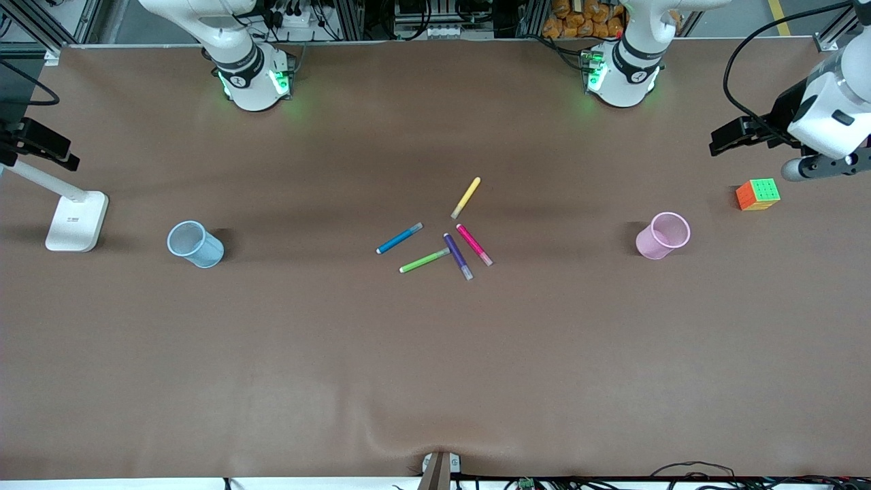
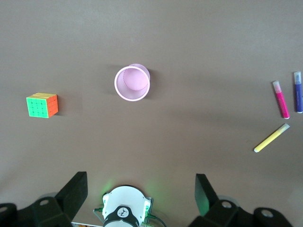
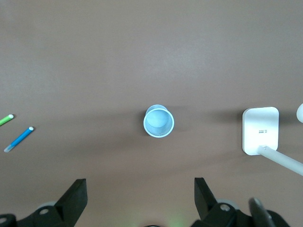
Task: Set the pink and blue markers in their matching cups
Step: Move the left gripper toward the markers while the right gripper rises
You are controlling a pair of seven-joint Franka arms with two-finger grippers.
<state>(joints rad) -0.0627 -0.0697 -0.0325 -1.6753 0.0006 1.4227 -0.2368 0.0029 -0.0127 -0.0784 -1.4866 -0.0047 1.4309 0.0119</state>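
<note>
The pink marker [image 1: 474, 244] and the blue marker [image 1: 399, 238] lie flat in a loose cluster of pens at the middle of the table. The pale blue cup [image 1: 196, 244] stands upright toward the right arm's end, the pale pink cup [image 1: 662, 235] upright toward the left arm's end. Both cups look empty. My left gripper [image 1: 731, 139] is open and empty, high over the left arm's end near the cube. My right gripper [image 1: 41, 146] is open and empty, high over the right arm's end. The left wrist view shows the pink cup [image 2: 132, 83] and pink marker [image 2: 280, 99]. The right wrist view shows the blue cup [image 3: 158, 121] and blue marker [image 3: 19, 139].
A dark purple pen [image 1: 458, 256] lies right beside the pink marker, a green pen [image 1: 424, 260] by the blue marker and a yellow pen [image 1: 466, 197] farther from the front camera. A colour cube [image 1: 757, 194] sits near the pink cup. A white stand [image 1: 76, 220] is near the blue cup.
</note>
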